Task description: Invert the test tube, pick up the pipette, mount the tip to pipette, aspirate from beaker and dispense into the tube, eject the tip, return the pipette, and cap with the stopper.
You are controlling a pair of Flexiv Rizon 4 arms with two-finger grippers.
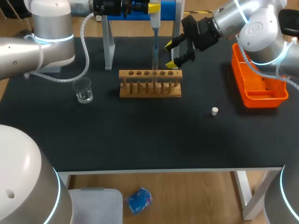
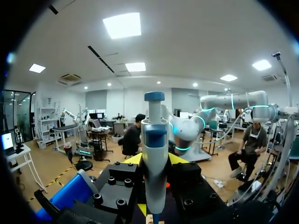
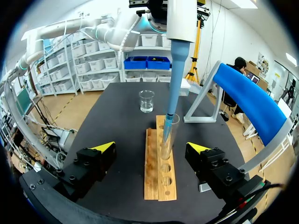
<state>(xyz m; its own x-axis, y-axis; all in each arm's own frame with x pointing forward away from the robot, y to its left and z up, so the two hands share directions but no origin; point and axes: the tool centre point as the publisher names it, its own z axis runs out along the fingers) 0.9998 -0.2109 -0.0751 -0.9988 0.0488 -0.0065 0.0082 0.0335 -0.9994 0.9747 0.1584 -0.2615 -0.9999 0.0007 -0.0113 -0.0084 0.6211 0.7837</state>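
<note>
Since the pipette (image 3: 174, 70) is clamped upright in my left gripper (image 2: 155, 159), its slim blue tip inside the mouth of the test tube (image 3: 167, 140), I judge dispensing to be the step. I should hold it plumb, keep the tip off the thin glass wall, and press slowly. The tube stands in the slotted wooden rack (image 3: 152, 175), mid-bench toward the far edge. My right gripper (image 3: 152, 149) is spread wide and holds nothing, with the tube ahead between its fingers, untouched. The beaker (image 1: 84, 91) is clear glass. The stopper (image 1: 214, 111), a small pale plug, lies toward the bench's right edge.
</note>
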